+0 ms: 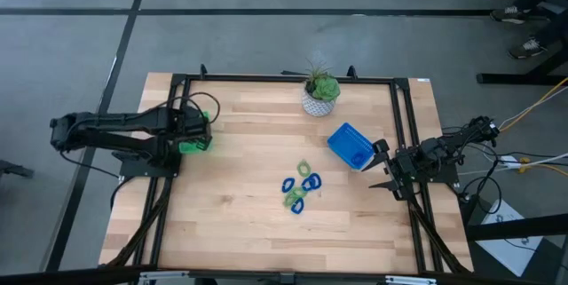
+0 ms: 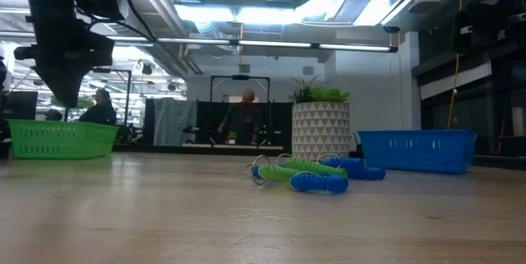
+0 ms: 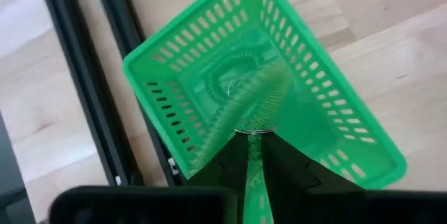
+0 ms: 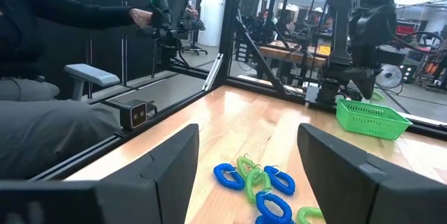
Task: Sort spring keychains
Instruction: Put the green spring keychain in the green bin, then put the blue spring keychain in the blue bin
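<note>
I log a potted plant (image 1: 319, 91) at the table's (image 1: 240, 223) far edge, a blue tray (image 1: 349, 146) near it, a green tray (image 1: 197, 143) left.

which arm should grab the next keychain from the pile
Right, probably. The right gripper hangs open beside the blue tray, facing the pile of keychains. The left gripper is busy over the green tray, a green keychain between its fingers.

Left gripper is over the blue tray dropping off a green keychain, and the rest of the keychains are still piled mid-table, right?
Not quite: the left gripper is over the green tray, not the blue one, as the left wrist view shows. A green keychain hangs at its fingertips above that tray. The remaining keychains do lie piled mid-table, and the blue tray sits by the waiting right gripper.
</note>
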`<state>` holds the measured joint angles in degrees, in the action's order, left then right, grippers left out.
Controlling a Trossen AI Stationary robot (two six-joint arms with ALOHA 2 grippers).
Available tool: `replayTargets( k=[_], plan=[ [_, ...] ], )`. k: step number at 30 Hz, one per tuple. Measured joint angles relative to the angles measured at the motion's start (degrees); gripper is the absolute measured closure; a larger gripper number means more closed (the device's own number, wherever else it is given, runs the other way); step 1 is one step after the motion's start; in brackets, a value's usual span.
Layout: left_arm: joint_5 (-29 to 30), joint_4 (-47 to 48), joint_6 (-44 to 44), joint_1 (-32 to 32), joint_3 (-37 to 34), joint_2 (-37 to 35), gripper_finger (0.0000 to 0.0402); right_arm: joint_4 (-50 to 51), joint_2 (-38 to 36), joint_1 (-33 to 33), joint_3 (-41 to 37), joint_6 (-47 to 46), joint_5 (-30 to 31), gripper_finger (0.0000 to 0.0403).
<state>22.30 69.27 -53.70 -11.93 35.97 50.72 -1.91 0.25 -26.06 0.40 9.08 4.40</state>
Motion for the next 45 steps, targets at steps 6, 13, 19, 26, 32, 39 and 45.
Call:
replayTargets(
  k=[6, 13, 19, 26, 32, 39, 45],
  plan=[
    [-1.3, -2.3, 5.3, -1.4, 0.0, 0.0, 0.0308, 0.0, 0.0, 0.0, 0.0, 0.0, 0.0, 0.0161],
    [-1.2, -5.2, 5.5, -1.2, 0.0, 0.0, 0.0247, 0.0, 0.0, 0.0, 0.0, 0.0, 0.0, 0.0161],
    [-3.4, -16.6, 10.0, 2.1, 0.0, -0.8, 0.0231, 0.0, 0.0, 0.0, 0.0, 0.0, 0.0, 0.0161],
    [-3.6, -36.6, 12.7, 9.9, 0.0, -1.1, 0.0237, 0.0, 0.0, 0.0, 0.0, 0.0, 0.0, 0.0161],
    [-4.4, -55.5, 16.9, 16.7, 0.0, 3.0, 0.0234, 0.0, 0.0, 0.0, 0.0, 0.0, 0.0, 0.0161],
    [-9.8, -76.0, 21.3, 19.8, 0.0, 13.0, 0.0233, 0.0, 0.0, 0.0, 0.0, 0.0, 0.0, 0.0161],
    [-15.2, -92.3, 25.9, 20.2, 0.0, 22.6, 0.0233, 0.0, 0.0, 0.0, 0.0, 0.0, 0.0, 0.0161]
  ],
)
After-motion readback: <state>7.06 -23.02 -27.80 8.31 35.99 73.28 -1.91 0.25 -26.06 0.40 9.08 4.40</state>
